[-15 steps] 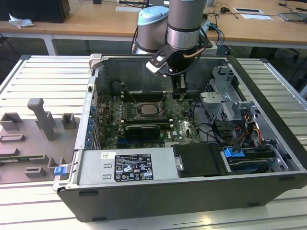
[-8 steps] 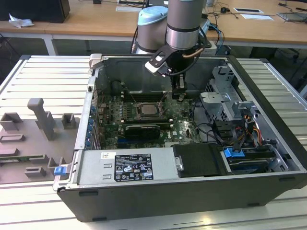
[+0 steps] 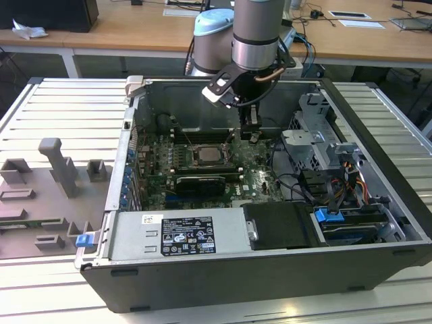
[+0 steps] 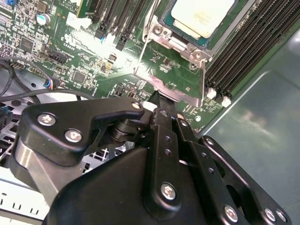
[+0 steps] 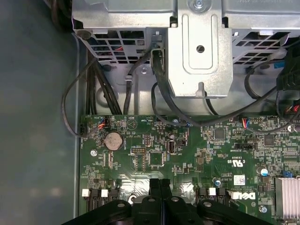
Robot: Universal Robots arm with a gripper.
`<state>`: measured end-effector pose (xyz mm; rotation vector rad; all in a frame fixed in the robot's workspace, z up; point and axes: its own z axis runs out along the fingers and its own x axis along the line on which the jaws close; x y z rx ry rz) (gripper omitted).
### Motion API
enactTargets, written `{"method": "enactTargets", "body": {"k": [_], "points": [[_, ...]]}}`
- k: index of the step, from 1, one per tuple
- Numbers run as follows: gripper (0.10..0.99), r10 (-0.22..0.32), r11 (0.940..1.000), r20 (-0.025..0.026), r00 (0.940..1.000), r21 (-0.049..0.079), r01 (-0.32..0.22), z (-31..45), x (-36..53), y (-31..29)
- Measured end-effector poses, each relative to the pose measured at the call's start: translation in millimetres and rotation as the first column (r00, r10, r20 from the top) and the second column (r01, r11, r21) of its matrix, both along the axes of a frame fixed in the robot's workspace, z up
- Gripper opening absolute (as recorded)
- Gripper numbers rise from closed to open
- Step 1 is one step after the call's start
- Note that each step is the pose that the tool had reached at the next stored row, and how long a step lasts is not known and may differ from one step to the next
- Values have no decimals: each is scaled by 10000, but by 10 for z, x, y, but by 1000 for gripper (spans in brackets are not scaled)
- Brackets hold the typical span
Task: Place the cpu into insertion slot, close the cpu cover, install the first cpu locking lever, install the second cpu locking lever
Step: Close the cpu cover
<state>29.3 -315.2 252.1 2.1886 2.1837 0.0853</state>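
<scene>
The cpu (image 4: 202,16), a pale square chip, lies in the insertion slot (image 3: 214,162) in the middle of the green motherboard. In the exterior view, the cpu (image 3: 212,156) shows grey inside the socket's rim. The cpu cover (image 4: 180,91), a silvery metal frame, stands tilted up off the socket on the side nearest my gripper. My gripper (image 4: 158,97) is shut, and its fingertips (image 5: 165,183) meet the cover's raised edge. A thin locking lever (image 4: 146,44) rises beside the socket. In the exterior view my gripper (image 3: 250,133) hangs just to the right of the socket.
Black memory slots (image 4: 243,51) flank the socket. A metal drive cage (image 5: 197,47) with black cables (image 5: 159,93) lies beyond the board. The power supply (image 3: 179,233) fills the case's near side. Grey fixtures (image 3: 61,169) stand on the table at the exterior view's left.
</scene>
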Motion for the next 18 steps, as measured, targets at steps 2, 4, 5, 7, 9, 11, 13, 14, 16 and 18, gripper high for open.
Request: {"method": "enactTargets", "body": {"k": [2,4,5,7,9,11,13,14,16,18], "points": [[106,0,10000,0,10000,0,0,0,-4,0],[106,0,10000,0,10000,0,0,0,-10,0],[106,0,10000,0,10000,0,0,0,-12,0],[106,1,10000,0,10000,0,-1,0,-16,0],[106,1,10000,0,10000,0,-1,0,-21,0],[106,2,10000,0,10000,0,-2,0,-23,0],[106,1,10000,0,10000,0,-1,0,-25,0],[106,0,10000,0,10000,0,0,0,-26,0],[106,1,10000,0,10000,0,-1,0,-28,0],[106,0,10000,0,10000,0,0,0,-31,0]]}}
